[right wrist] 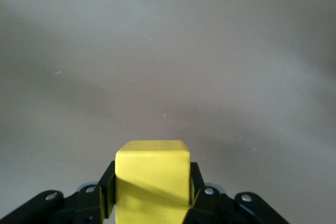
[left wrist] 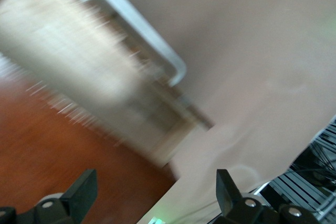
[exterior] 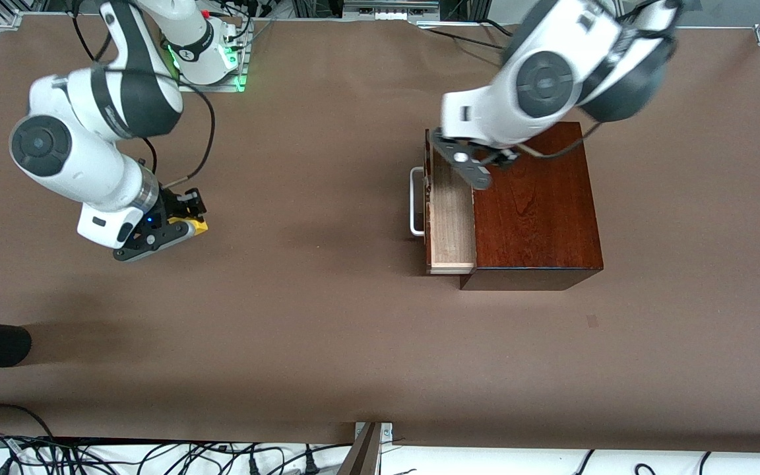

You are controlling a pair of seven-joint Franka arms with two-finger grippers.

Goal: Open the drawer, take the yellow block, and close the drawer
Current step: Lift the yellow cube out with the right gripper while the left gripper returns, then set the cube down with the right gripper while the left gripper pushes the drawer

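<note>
At about nine o'clock in my front view, my right gripper (exterior: pixel 185 221) is clamped on the yellow block (exterior: pixel 196 226), high over the table (exterior: pixel 327 330). At three o'clock the drawer (exterior: pixel 449 221) stands partly open; my left gripper (exterior: pixel 479 173), fingers spread and empty, hangs over it. Closing remains, probably by pushing the handle (exterior: pixel 415 201).

Both arms have glossy white shells with dark grey round joint caps and black cables. The right pincer (exterior: pixel 185 210) and left pincer (exterior: pixel 479 165) are black, with silver screws.
</note>
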